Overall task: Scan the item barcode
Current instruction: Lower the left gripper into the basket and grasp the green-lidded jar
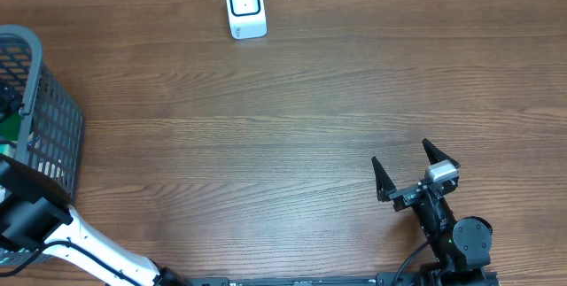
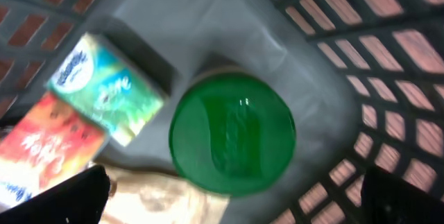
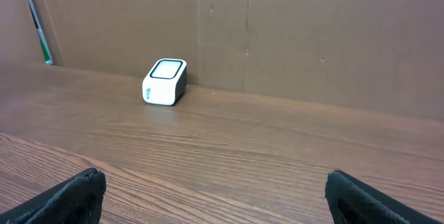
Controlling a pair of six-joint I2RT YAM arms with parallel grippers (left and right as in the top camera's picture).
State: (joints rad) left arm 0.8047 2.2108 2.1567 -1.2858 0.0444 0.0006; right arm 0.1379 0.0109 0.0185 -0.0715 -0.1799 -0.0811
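Note:
The white barcode scanner [image 1: 245, 7] stands at the table's far edge and shows small in the right wrist view, scanner [image 3: 165, 82]. In the left wrist view my left gripper [image 2: 236, 203] hangs open inside the grey basket [image 2: 388, 64], above a round green lid [image 2: 232, 134]. Next to the lid lie a green-blue tissue pack [image 2: 104, 85], an orange-red packet [image 2: 48, 144] and a beige bag [image 2: 166, 196]. Nothing is between its fingers. My right gripper [image 1: 415, 166] rests open and empty near the table's front right, its fingertips [image 3: 69, 196] far apart.
The mesh basket [image 1: 44, 100] sits at the table's left edge, with my left arm [image 1: 35, 220] reaching into it from the front. A brown cardboard wall [image 3: 277, 30] backs the table behind the scanner.

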